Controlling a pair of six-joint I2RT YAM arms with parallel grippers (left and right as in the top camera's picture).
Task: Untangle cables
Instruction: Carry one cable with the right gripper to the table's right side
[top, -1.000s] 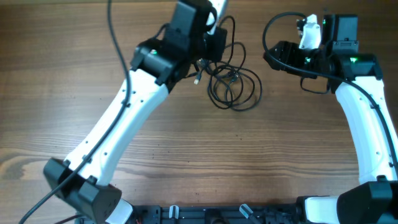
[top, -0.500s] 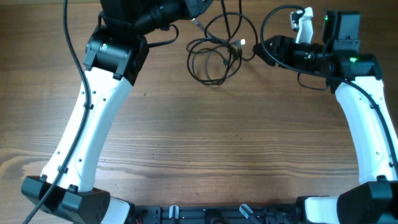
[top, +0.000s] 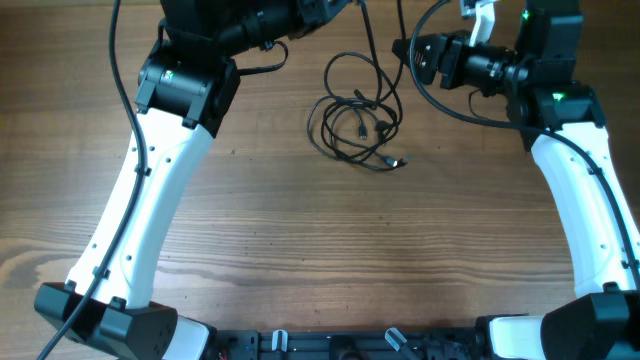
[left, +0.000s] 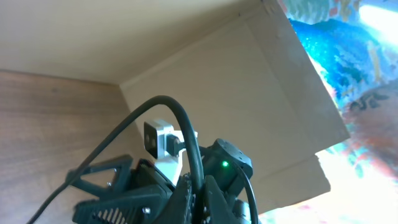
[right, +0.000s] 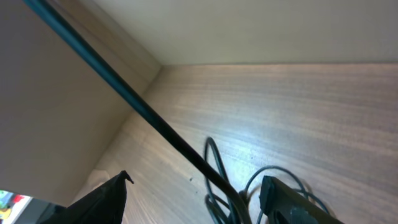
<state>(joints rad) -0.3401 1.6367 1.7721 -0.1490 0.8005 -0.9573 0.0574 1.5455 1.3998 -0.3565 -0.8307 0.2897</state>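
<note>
The cables (top: 355, 125) are thin black cords lying in a loose tangle of loops on the wooden table, with a small plug end (top: 399, 162) at the lower right. Two strands rise from the tangle to the far edge. My left gripper (top: 335, 8) sits at the top edge, and the left wrist view shows it (left: 198, 198) shut on a black cord (left: 186, 134). My right gripper (top: 405, 50) is just right of those strands and above the tangle. In the right wrist view its jaws (right: 194, 177) are wide open, a taut cord (right: 155, 121) runs between them, and the tangle (right: 214, 193) lies below.
A cardboard wall (left: 249, 74) stands along the table's far edge. The right arm's wrist with a green light (left: 230, 163) is close in front of my left gripper. Thicker black arm wires loop beside both wrists (top: 440, 95).
The left arm swung up to the far edge and dragged the tangle along. The tangle has since settled a little lower and to the right. The right gripper moved left and towards the far edge.
</note>
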